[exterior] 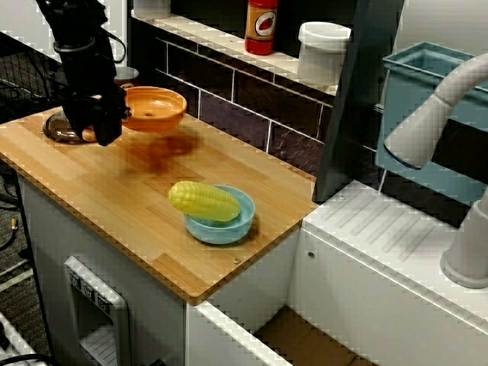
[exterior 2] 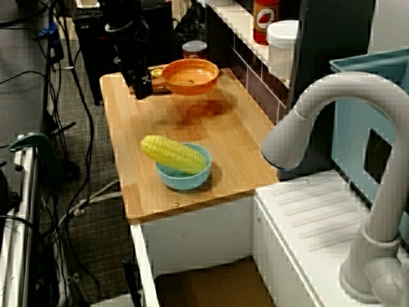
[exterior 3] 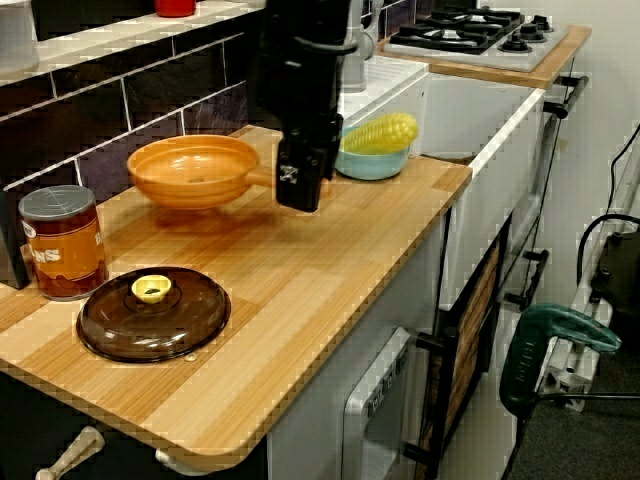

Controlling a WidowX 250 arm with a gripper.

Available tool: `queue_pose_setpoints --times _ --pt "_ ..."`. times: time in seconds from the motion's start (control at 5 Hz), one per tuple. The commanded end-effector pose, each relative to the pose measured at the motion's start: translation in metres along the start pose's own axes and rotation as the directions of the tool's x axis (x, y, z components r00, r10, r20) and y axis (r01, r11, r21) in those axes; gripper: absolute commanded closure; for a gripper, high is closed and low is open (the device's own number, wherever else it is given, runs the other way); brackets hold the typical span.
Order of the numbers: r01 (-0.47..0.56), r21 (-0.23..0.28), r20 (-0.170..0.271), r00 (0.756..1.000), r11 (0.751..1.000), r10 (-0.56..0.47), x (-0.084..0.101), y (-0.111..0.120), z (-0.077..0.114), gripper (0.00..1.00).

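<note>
We are seeing the claw (exterior: 103, 126) clamping shut on the pan (exterior: 155, 108), which is hanging just above the counter (exterior: 114, 191) at the claw's 3 o'clock in the view from above. The lid (exterior: 55, 130) is lying at its 9 o'clock. The corn (exterior: 203, 200) is resting in the bowl (exterior: 229, 227) at 4 o'clock, well apart.

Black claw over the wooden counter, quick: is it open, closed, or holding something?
Gripper: closed, holding the orange pan by its short handle.
</note>
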State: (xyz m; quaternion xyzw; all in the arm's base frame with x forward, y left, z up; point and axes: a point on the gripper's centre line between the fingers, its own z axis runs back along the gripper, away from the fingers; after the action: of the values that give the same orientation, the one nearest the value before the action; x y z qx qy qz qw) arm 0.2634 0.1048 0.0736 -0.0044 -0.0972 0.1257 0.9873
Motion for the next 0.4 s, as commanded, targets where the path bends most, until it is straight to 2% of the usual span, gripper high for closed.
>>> queue_pose_setpoints --times 0.0,0.2 --pt "0.01 0.161 0.141 0.989 0.987 -0.033 -0.0044 -0.0225 0.0217 1.0" --pt "0.005 0.202 0.154 0.987 0.979 -0.037 -0.0037 -0.0234 0.02 1.0"
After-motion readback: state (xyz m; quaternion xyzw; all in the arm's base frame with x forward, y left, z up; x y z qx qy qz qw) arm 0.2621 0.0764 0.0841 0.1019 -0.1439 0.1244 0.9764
